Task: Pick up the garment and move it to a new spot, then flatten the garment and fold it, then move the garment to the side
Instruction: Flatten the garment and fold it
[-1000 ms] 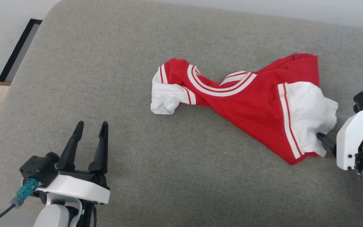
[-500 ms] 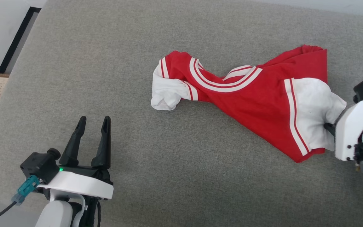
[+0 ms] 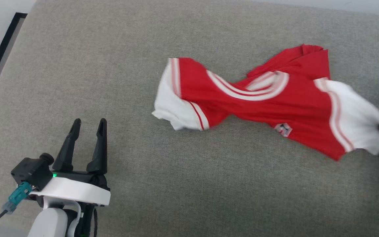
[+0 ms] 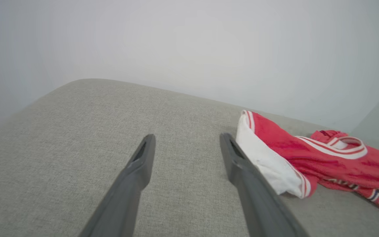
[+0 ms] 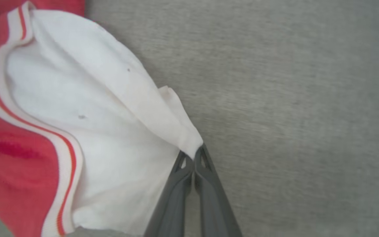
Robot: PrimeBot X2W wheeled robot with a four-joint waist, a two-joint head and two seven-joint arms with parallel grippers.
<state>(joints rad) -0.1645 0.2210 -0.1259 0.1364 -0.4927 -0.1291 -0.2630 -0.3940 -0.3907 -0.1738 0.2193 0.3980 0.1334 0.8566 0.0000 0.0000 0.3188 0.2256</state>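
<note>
Your right gripper [image 5: 193, 154] is pinching the white sleeve [image 5: 94, 115] of the crumpled red fabric jersey [image 3: 258, 98] lying centre-right on the grey woven cushion [image 3: 143, 181], while your left gripper [image 3: 89, 121] is gaping wide at lower left.

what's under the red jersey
The jersey lies on the grey cushion, which shows all around it. The patch beneath the cloth is covered, so anything there cannot be seen. The right gripper is shut on its white sleeve.
</note>
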